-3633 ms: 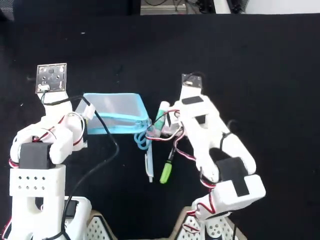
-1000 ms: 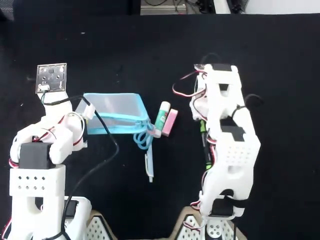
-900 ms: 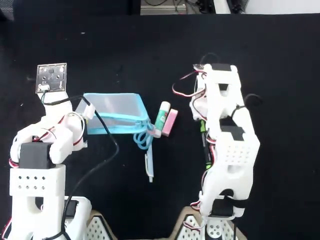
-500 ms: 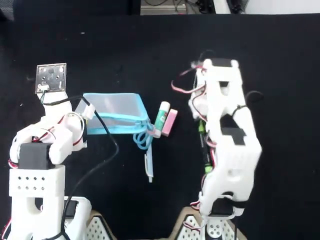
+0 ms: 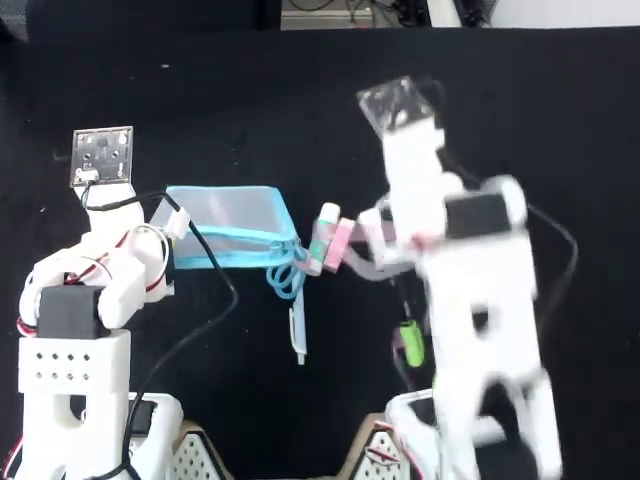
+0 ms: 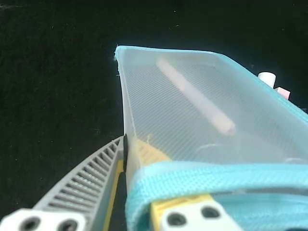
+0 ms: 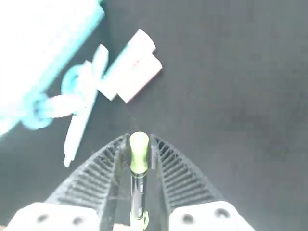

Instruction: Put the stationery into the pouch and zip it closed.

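Swung round from its upright stance of half a second ago, the right arm leans blurred over the black table [image 5: 560, 120], the right gripper [image 7: 138, 144] pinching a green marker [image 7: 138, 161]. The left gripper [image 6: 130, 154] is clamped on one end of the blue mesh pouch [image 5: 232, 225]. A glue stick [image 5: 322, 238], pink eraser [image 5: 341, 245] and white pen [image 5: 298, 335] lie just beside the pouch's other end.
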Controlling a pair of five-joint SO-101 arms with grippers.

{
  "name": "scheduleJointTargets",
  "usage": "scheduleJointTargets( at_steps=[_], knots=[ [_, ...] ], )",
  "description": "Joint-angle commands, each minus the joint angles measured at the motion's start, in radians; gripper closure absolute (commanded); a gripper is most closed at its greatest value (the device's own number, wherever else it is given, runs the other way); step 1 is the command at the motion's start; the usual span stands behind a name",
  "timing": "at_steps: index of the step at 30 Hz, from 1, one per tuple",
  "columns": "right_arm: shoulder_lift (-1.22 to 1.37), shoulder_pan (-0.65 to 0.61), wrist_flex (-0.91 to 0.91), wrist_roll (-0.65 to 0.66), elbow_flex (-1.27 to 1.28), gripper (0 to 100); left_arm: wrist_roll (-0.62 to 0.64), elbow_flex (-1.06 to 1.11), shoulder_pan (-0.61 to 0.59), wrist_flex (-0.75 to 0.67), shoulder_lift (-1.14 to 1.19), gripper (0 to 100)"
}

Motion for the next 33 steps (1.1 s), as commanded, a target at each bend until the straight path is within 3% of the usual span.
scheduleJointTargets(
  at_steps=[1, 9, 13, 18, 24, 33],
  knots=[
    [-0.344, -0.086, -0.103, 0.003, 0.094, 98.8, 0.002, -0.018, -0.012, -0.009, -0.014, 97],
    [-0.88, -0.338, -0.325, -0.008, 0.326, 98.7, 0.002, -0.018, -0.012, -0.009, -0.014, 97],
    [-1.095, -0.488, -0.534, -0.08, 0.467, 98.7, 0.002, -0.018, -0.012, -0.011, -0.014, 97],
    [-1.257, -0.632, -0.822, -0.078, 0.704, 98.7, 0.002, -0.018, -0.012, -0.011, -0.012, 97],
    [-1.273, -0.68, -1.04, -0.078, 0.862, 98.7, 0.002, -0.018, -0.012, -0.011, -0.012, 97],
    [-1.273, -0.677, -1.128, -0.078, 0.765, 98.7, 0.002, -0.018, -0.012, -0.011, -0.012, 97]
  ],
)
